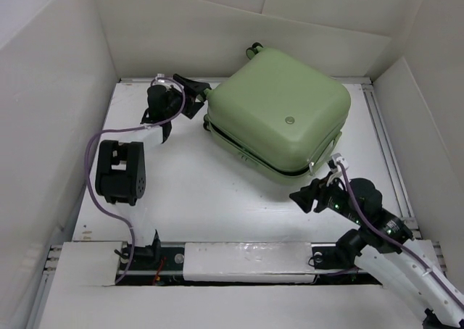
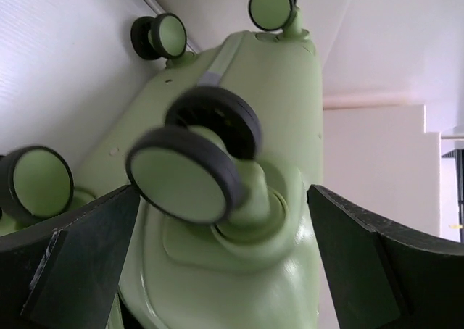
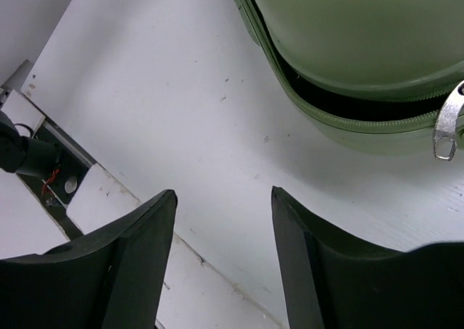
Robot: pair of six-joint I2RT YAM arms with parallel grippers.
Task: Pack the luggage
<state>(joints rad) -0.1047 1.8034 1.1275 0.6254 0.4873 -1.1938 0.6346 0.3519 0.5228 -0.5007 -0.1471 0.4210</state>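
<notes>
1. Luggage (image 1: 279, 115) lies flat on table (image 1: 203, 191), lid down, seam not yet zipped (dark gap shows).
2. Left gripper (image 1: 194, 97): fingers spread, released; a wheel (image 2: 185, 177) sits between them, seemingly untouched.
3. Right gripper (image 3: 223, 195): fingers apart, empty; zipper pull (image 3: 446, 130) ahead, off to their right.
4. Step: likely zipping shut. Next: right fingers pinch pull, left braces wheel end.

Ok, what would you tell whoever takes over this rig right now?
Left gripper: jaws open, either side of a wheel, not gripping.
Right gripper: jaws open, empty, over the table near the zip pull.
The luggage lies flat, lid down; contents hidden.
Left to do: the seam gapes at the near corner, so zip it shut.
</notes>
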